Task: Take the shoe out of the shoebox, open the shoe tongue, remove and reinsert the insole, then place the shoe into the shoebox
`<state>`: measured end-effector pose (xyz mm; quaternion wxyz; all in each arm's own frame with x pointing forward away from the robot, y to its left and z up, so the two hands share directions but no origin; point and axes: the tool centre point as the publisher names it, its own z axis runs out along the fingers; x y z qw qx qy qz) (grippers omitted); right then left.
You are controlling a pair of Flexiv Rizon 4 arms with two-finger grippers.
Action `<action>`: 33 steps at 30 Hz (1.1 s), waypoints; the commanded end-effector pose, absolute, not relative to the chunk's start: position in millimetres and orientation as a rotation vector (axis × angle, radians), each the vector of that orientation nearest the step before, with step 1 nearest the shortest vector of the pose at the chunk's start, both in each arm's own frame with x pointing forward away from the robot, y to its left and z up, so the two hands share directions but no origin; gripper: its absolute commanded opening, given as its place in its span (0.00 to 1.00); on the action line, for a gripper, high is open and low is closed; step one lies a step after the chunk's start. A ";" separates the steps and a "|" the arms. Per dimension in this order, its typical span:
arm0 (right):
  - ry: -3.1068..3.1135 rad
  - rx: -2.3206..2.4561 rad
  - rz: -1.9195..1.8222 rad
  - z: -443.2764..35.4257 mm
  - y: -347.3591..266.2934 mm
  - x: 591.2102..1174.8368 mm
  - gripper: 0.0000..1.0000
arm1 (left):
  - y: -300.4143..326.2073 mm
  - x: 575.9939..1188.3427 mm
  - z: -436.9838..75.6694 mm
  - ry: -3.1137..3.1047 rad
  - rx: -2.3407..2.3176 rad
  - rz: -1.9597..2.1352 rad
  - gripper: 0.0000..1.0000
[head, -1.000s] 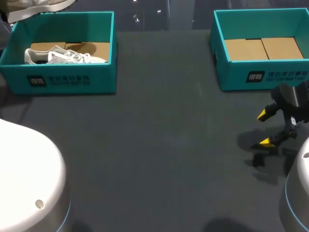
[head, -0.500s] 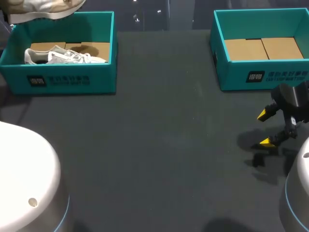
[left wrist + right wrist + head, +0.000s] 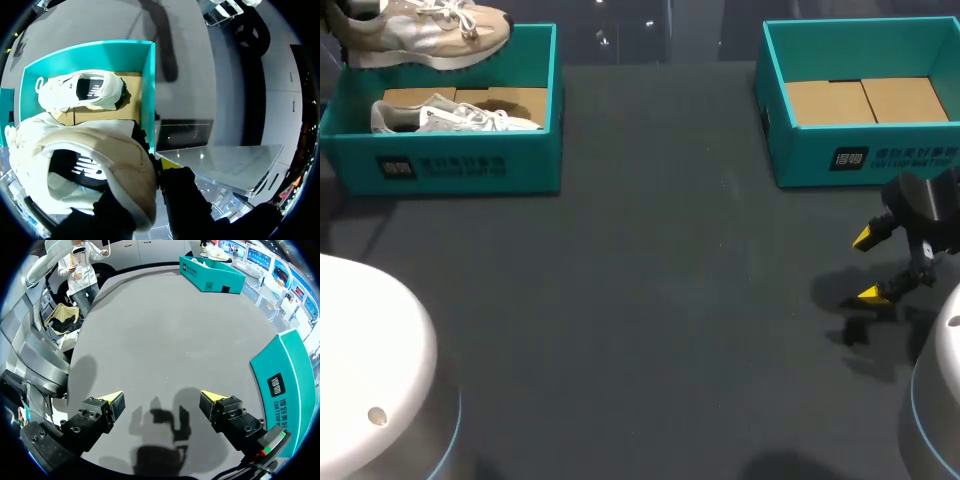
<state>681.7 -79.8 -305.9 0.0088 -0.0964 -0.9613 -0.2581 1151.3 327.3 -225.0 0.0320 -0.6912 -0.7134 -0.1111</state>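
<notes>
Risk: the tan shoe (image 3: 425, 35) slipping from its heel-end pinch.
Nearby, the right claw (image 3: 868, 265) hangs spread and empty over the table (image 3: 650, 300). Farther off, the left claw (image 3: 142, 185) pinches that shoe above the left box (image 3: 460, 165), a white shoe (image 3: 450, 115) lying inside; a quick swing might drop it or clip the wall.

Matt cardboard shoebox (image 3: 460, 165), cloth shoe (image 3: 430, 35)

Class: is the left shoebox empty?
No, a white shoe lies inside the left shoebox, below the lifted tan shoe.
</notes>
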 end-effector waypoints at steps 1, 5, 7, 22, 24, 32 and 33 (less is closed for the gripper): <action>-3.006 -0.304 -0.802 -305.5 -79.3 680.3 1.00 | 325.3 1159.0 -237.1 -2.191 -2.112 -0.326 0.00; -3.006 -0.304 -0.802 -305.5 -79.3 680.3 1.00 | 325.3 1159.0 -237.1 -2.191 -2.112 -0.326 0.00; -3.006 -0.304 -0.802 -305.5 -79.3 680.3 1.00 | 325.3 1159.0 -237.1 -2.191 -2.112 -0.326 0.00; -3.006 -0.304 -0.802 -305.5 -79.3 680.3 1.00 | 311.5 1178.4 -285.7 -2.154 -2.087 -0.383 0.00; -3.006 -0.304 -0.802 -305.5 -79.3 680.3 1.00 | 309.7 1181.7 -291.9 -2.148 -2.081 -0.393 0.00; -3.006 -0.304 -0.802 -305.5 -79.3 680.3 1.00 | 302.9 1192.3 -308.7 -2.138 -2.064 -0.409 0.00; -3.006 -0.304 -0.802 -305.5 -79.3 680.3 1.00 | 302.3 1193.2 -310.0 -2.137 -2.063 -0.410 0.00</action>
